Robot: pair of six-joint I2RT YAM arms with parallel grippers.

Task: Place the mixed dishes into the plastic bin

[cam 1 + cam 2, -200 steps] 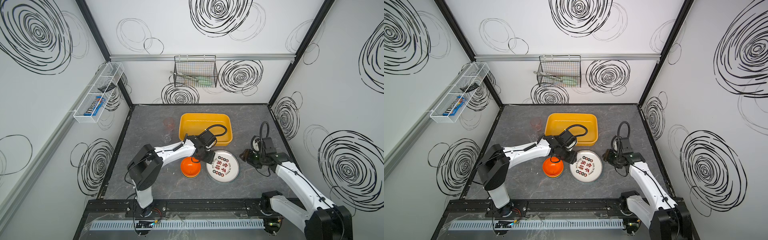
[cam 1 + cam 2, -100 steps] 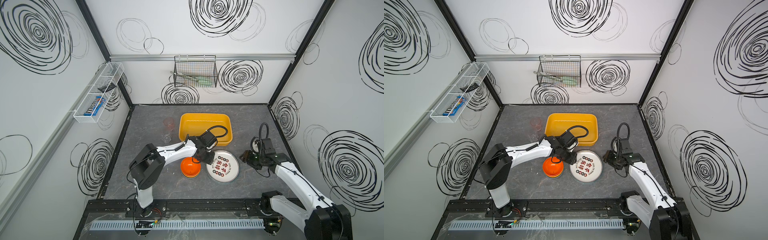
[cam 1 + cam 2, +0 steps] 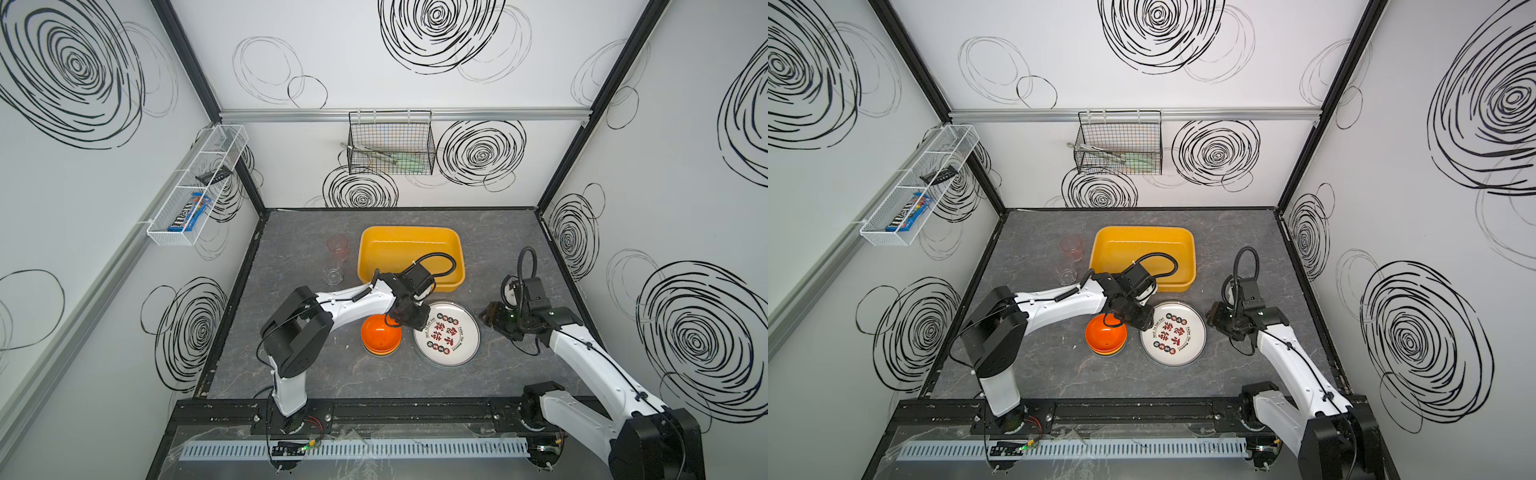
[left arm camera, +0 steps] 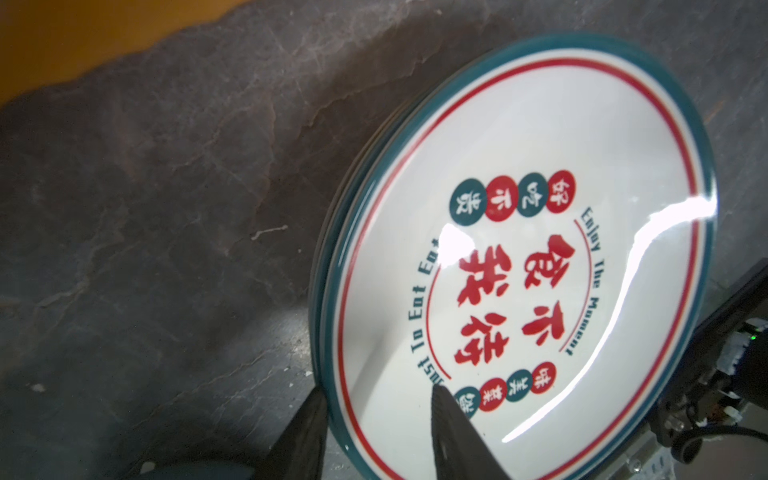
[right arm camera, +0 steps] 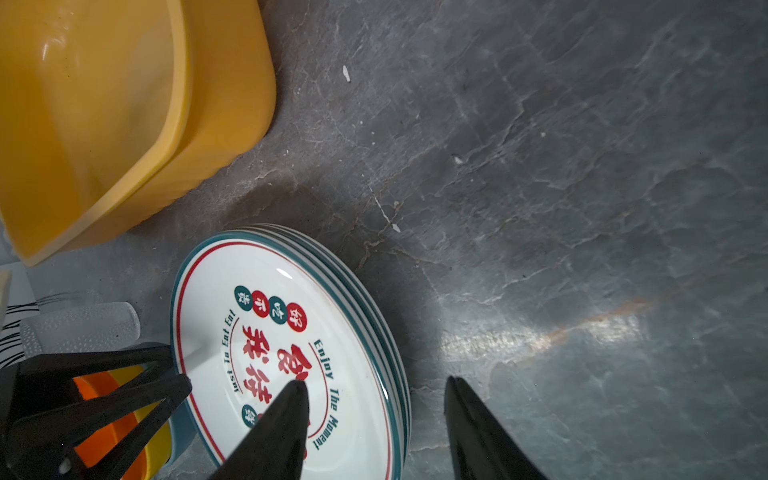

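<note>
left claw point(image 4: 374, 395): set astride rim of stacked round white green-rimmed plates point(image 4: 540, 145), pinch cannot be told | right claw point(image 5: 376, 383): held spread, nothing gripped

Left end effector point(image 4: 378, 390) has dropped to the plate stack point(image 3: 447, 333), jaws apparently narrowing around its rim.

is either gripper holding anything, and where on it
The left gripper straddles the rim of the top plate beside the bowls; whether clamped, cannot tell. The right gripper is open, empty.
</note>
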